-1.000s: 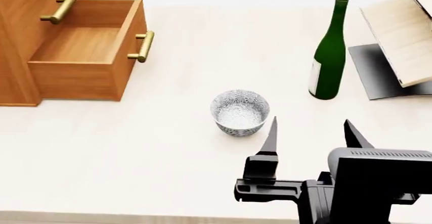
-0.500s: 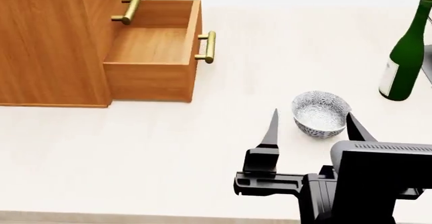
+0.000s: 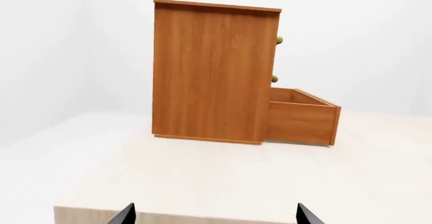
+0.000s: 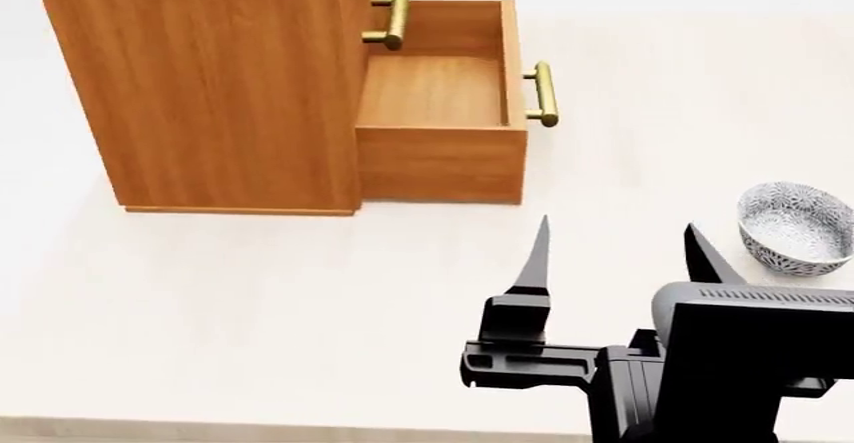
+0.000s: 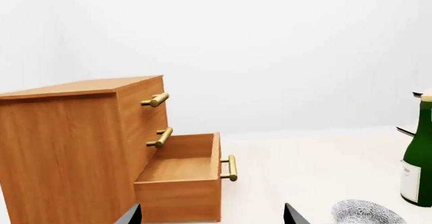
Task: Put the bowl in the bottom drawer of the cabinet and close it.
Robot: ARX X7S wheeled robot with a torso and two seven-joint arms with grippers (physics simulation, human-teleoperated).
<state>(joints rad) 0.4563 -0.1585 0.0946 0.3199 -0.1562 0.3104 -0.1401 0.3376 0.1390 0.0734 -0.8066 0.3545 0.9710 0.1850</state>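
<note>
The right gripper (image 4: 617, 255) is seen nearest in the head view, low at centre-right, fingers spread wide w/ nothing between them; it is held above the table (image 4: 267, 303). The left gripper (image 3: 214, 215) is caught only in the left wrist view, as two dark fingertips set wide apart at the frame edge, also empty.

Just beyond the right gripper, off to its right, the bowl (image 4: 797, 227) is found upright on the table, near the head view's right edge, well apart from the cabinet (image 4: 214, 83). Farther back, the bottom drawer (image 4: 447, 113) is pulled out and open, its inside bare, brass handle (image 4: 541, 93) on its front. A green bottle (image 5: 420, 158) is shown in the right wrist view, standing behind the bowl.
</note>
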